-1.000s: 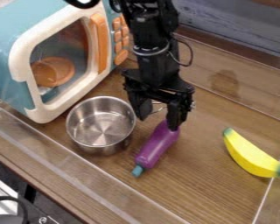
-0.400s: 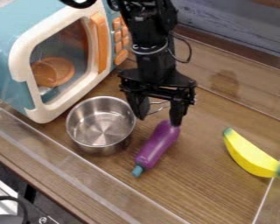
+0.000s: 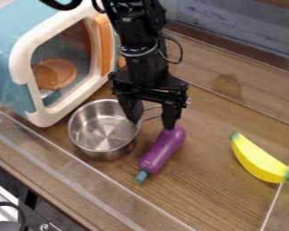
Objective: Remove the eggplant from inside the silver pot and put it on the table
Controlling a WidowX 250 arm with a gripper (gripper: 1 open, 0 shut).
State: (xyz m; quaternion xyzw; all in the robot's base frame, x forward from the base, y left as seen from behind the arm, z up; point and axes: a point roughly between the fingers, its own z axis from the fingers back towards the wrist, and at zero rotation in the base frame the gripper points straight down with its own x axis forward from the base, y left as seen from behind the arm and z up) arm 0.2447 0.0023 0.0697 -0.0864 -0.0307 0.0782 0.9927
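Note:
The purple eggplant point(image 3: 162, 151) lies on the brown wooden table point(image 3: 219, 194), its teal stem cap toward the front, just right of the silver pot point(image 3: 104, 129). The pot stands upright with nothing inside it. My black gripper point(image 3: 152, 115) hangs pointing down just above and behind the eggplant, between it and the pot's right rim. Its fingers point(image 3: 172, 115) are spread and hold nothing.
A teal and cream toy microwave point(image 3: 48, 63) with its door closed holds an orange bowl point(image 3: 53, 70) at the left. A yellow banana point(image 3: 259, 159) lies at the right. Clear plastic walls point(image 3: 135, 203) edge the table's front and sides.
The gripper has lifted slightly off the eggplant, shifted left toward the pot and rolled a little. The eggplant stays lying where it was.

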